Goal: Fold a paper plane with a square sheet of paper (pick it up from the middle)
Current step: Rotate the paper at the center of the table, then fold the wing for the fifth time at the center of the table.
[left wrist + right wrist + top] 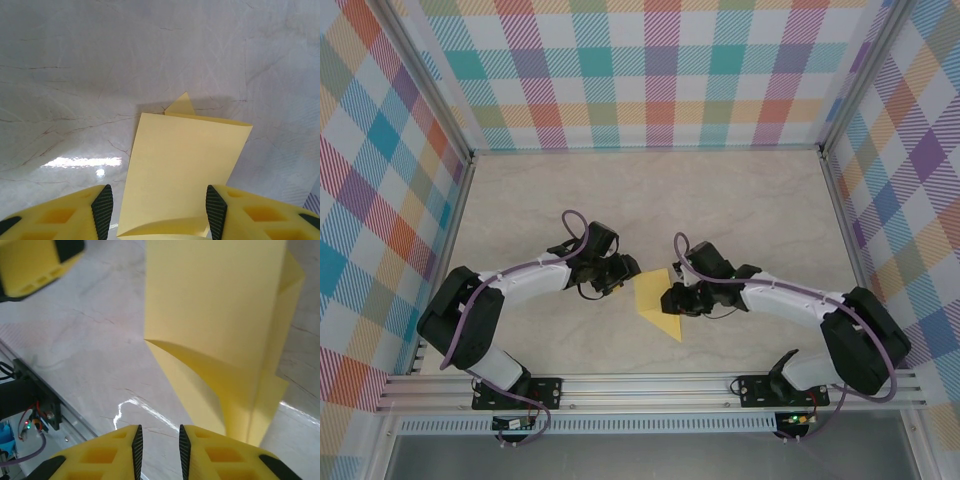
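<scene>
The square sheet of paper (654, 301), bright yellow and folded into a smaller pointed shape, lies on the table between the two arms. My left gripper (623, 272) sits at its left edge. In the left wrist view the paper (185, 165) runs between the two widely spread pads (102, 210), with a curled fold near the camera. That gripper (159, 212) is open. My right gripper (672, 298) is at the sheet's right edge. Its jaws (158, 450) stand narrowly apart over bare table, with the lifted paper (215, 315) just beside the right finger.
The marble-look table (650, 200) is walled by plaid panels on three sides. An aluminium rail (650, 390) with the arm bases runs along the near edge. The rail and some wiring (30, 410) lie at the left of the right wrist view.
</scene>
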Available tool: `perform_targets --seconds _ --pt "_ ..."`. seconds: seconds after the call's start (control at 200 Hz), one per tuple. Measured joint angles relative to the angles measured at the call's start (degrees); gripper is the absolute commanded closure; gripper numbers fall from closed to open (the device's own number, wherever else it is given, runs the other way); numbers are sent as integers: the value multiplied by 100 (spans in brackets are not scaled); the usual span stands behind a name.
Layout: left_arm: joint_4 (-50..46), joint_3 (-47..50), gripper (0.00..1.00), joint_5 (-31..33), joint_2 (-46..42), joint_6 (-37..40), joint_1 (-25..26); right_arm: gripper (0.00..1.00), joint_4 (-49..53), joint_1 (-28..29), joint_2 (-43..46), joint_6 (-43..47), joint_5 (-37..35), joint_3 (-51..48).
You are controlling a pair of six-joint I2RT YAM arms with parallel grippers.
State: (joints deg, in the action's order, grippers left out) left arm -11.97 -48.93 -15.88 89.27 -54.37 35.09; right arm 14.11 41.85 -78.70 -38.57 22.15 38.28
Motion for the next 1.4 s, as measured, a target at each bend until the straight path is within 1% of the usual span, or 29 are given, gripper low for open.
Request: perform_targets --seconds 0.295,0.645,0.775,0.975,1.2,1.4 --pt "11 0 45 -37 70 7 63 74 -367 -142 -330 -144 4 -66" --pt "11 -57 45 -122 251 66 175 76 -883 -472 -713 -278 140 -525" --pt "11 -85 45 -122 251 68 197 77 -1209 -605 -750 -323 361 -699" --pt "11 -98 45 -127 332 66 214 78 -1884 -828 -901 -511 920 -962" --pt "33 -319 45 -68 551 205 267 78 -2011 -927 -940 -557 1099 -1012" --pt "20 -610 45 92 824 595 247 78 -2011 -962 -962 -555 1161 -1012"
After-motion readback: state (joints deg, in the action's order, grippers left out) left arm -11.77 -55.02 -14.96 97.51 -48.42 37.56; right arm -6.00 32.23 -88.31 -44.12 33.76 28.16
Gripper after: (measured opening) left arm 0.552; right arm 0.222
